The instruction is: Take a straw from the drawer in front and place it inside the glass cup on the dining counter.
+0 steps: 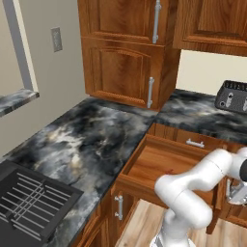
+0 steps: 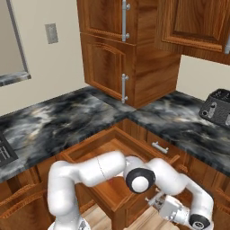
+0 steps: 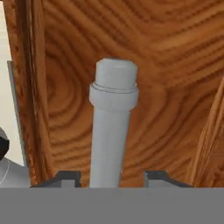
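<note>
Drawer (image 1: 159,161) stands pulled open, with the straw (image 1: 169,171) lying untouched on its floor. Claw (image 3: 112,177) sits at the drawer's front, tips straddling the silver handle (image 3: 112,127); whether it grips, I cannot tell. Picking up and cup delivery remain.

The arm (image 1: 193,185) hides most of the straw (image 1: 169,171) in the drawer (image 1: 144,166).
</note>
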Controlling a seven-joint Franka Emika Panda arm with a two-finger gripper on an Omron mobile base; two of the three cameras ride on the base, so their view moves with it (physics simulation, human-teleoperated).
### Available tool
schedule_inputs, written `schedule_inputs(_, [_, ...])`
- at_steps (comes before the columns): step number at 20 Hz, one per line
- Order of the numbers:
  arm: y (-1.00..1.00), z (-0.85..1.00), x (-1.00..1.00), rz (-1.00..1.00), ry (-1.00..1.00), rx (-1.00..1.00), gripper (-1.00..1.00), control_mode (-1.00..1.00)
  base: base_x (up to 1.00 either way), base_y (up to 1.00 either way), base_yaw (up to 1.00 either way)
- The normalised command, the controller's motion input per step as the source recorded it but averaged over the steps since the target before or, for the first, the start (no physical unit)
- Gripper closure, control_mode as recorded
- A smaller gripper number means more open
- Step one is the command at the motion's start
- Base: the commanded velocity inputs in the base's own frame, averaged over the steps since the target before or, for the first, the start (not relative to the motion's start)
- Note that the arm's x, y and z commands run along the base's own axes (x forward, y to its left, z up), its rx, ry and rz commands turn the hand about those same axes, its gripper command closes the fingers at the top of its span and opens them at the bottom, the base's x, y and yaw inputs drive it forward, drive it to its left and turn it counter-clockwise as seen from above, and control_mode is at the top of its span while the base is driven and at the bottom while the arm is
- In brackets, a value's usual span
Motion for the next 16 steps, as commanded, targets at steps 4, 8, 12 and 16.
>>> schedule_inputs(4, [-0.38, -0.04, -0.68, -0.24, 0.21, -0.08, -1.0, -1.0, 0.0, 0.0, 0.0])
schedule_inputs(8, [-0.49, 0.32, -0.38, -0.41, 0.34, -0.08, -1.0, -1.0, 0.0, 0.0, 0.0])
schedule_inputs(12, [-0.09, 1.0, -0.46, -0.32, 0.13, -0.03, -1.0, -1.0, 0.0, 0.0, 0.0])
schedule_inputs(16, [0.27, 1.0, -0.29, -0.21, 0.12, -0.19, -1.0, -1.0, 0.0, 0.0, 0.0])
